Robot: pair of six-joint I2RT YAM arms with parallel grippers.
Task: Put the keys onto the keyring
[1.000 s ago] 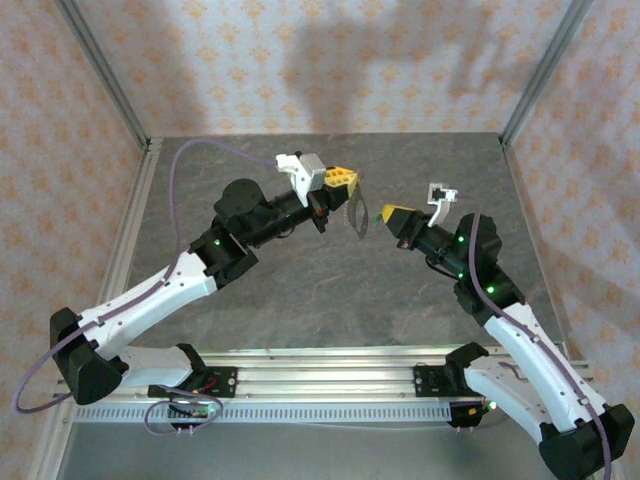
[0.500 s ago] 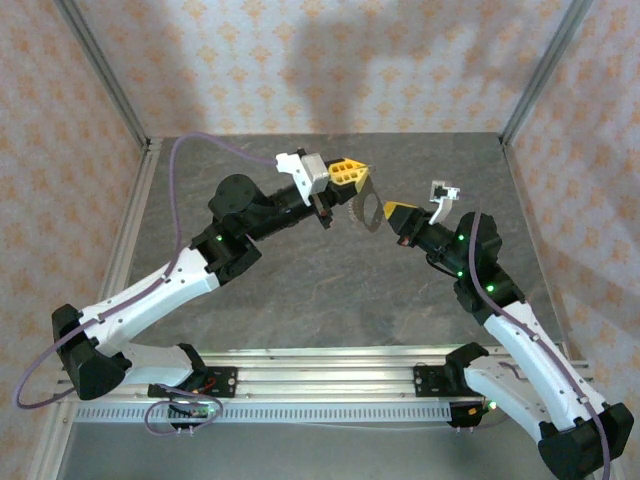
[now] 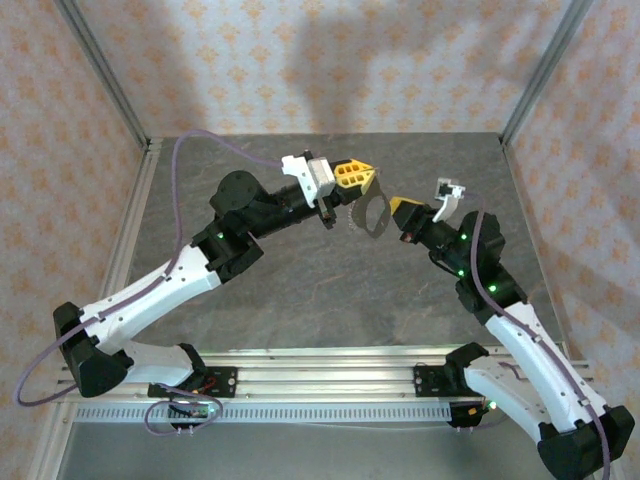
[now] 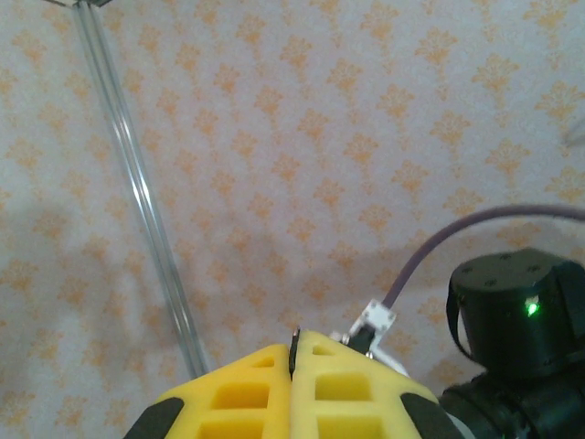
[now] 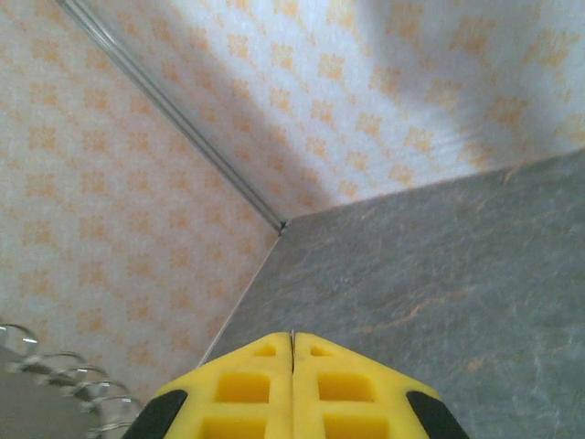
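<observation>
Fingers point(image 4: 242, 395) of the left tool point(image 4: 293, 346), yellow with square pockets, press together at the bottom centre of the left wrist view, a thin dark sliver nipped at their very tip. In the overhead view that tip sits just above centre of the frame, clamped on the top of the keyring point(image 3: 354, 216). The keyring is a tan-grey oval loop with a toothed left edge, and it hangs below the tool, lifted off the grey counter point(image 3: 300, 290). Just right of the loop, close against its right side, points the right tool point(image 3: 396, 205). Its yellow fingers point(image 5: 242, 398) are closed flat on each other in the right wrist view. Whether anything small is pinched between them I cannot tell. A stretch of the keyring's coiled, toothed edge shows in the lower left corner of that same view. Behind the left tool's fingers, at the lower right of the left wrist view, stands a black joint of the right arm point(image 4: 512, 311) with a green light lit. A purple cable point(image 3: 200, 145) arcs over the left arm at the upper left of the overhead view. Patterned orange and white walls point(image 3: 300, 60) close in the counter on three sides.
</observation>
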